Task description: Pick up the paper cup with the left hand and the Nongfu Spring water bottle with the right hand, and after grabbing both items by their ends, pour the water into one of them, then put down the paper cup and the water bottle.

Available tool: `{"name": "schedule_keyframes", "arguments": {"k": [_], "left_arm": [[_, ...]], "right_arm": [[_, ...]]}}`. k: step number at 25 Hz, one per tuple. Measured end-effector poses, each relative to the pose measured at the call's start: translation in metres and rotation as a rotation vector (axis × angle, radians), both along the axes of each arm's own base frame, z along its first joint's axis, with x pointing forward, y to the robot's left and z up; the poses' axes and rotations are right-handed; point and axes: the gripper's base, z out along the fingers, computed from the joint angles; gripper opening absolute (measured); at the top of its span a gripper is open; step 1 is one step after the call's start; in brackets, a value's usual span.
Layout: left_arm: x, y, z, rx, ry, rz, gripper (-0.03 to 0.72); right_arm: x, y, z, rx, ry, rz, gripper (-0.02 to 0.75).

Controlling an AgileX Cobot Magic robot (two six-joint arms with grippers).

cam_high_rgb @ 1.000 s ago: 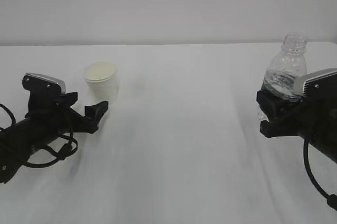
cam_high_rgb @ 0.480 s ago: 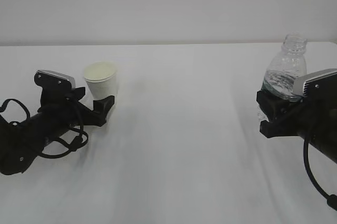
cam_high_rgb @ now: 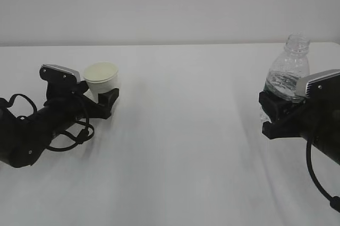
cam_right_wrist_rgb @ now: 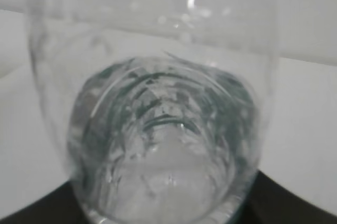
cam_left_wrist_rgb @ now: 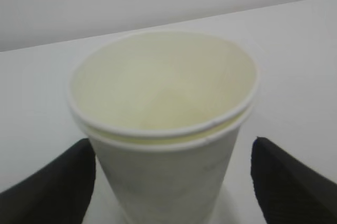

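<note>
**Desk:** Grippers on a white table (cam_high_rgb: 180,146), one at each end. What does the left hand (cam_high_rgb: 109,100) have?

**Photographer:** Nothing clamped. Its fingers (cam_left_wrist_rgb: 52,182) stand wide apart, one to each side of the paper cup (cam_high_rgb: 102,80), and the wrist view shows bare table between each fingertip and the cup wall. The cup sits upright between the jaws, low down near their tips, and looks empty inside.

**Desk:** And the right hand (cam_high_rgb: 273,114)?

**Photographer:** Its jaws are half closed around the lower body of the Nongfu Spring water bottle (cam_high_rgb: 287,75), which stands upright just ahead of the wrist. The bottle fills the right wrist view, with the water (cam_right_wrist_rgb: 163,161) pooled in its lower part. From the side it appears gripped.

**Desk:** Where could this go wrong?

**Photographer:** The cup is light and tapered. If one finger lands first, it would likely shove or tip the cup rather than pinch it. A hard squeeze could buckle the thin wall. On the right, the neck carries no cap, so a quick tilt would probably spill water onto the table before the cup is underneath.
</note>
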Motion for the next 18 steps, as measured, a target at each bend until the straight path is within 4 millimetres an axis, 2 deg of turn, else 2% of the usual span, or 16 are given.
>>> {"name": "schedule_keyframes", "arguments": {"k": [9,18], "left_arm": [[0.012,-0.004,-0.013,0.001,-0.005,-0.008,0.671],[0.016,-0.005,-0.011,-0.001,-0.022,-0.015,0.642]], "right_arm": [[0.000,0.000,0.000,0.000,0.000,0.000,0.347],[0.000,0.000,0.000,0.000,0.000,0.000,0.347]]}}
